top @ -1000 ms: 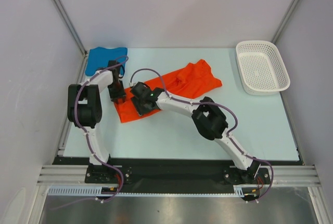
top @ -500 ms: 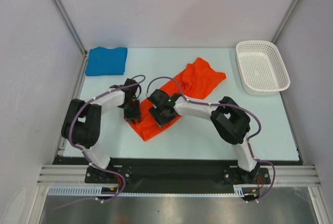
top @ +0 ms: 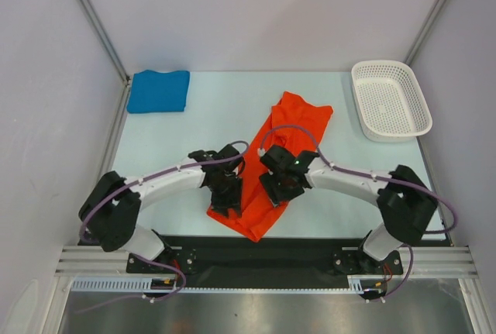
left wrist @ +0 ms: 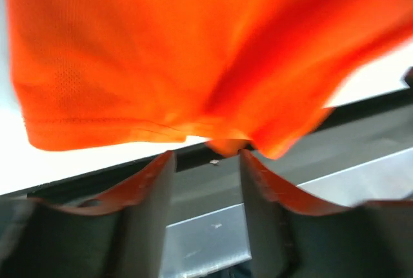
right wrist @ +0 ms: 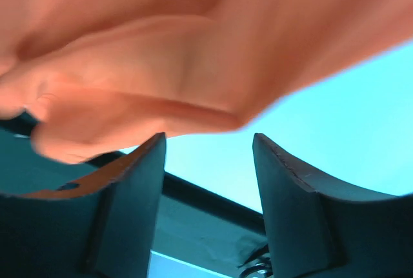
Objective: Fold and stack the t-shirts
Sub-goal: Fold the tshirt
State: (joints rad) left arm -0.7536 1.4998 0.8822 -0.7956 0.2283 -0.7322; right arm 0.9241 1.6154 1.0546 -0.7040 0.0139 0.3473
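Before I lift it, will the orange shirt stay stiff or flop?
Likely floppy: the orange shirt lies creased and bunched on the table, so it should sag from any grip point. Probably light; the left wrist view shows thin mesh weave. Pushed, it would likely crumple rather than slide whole.

Blurred orange shirt (right wrist: 161,65), seemingly loose, above parted fingers (right wrist: 129,207)
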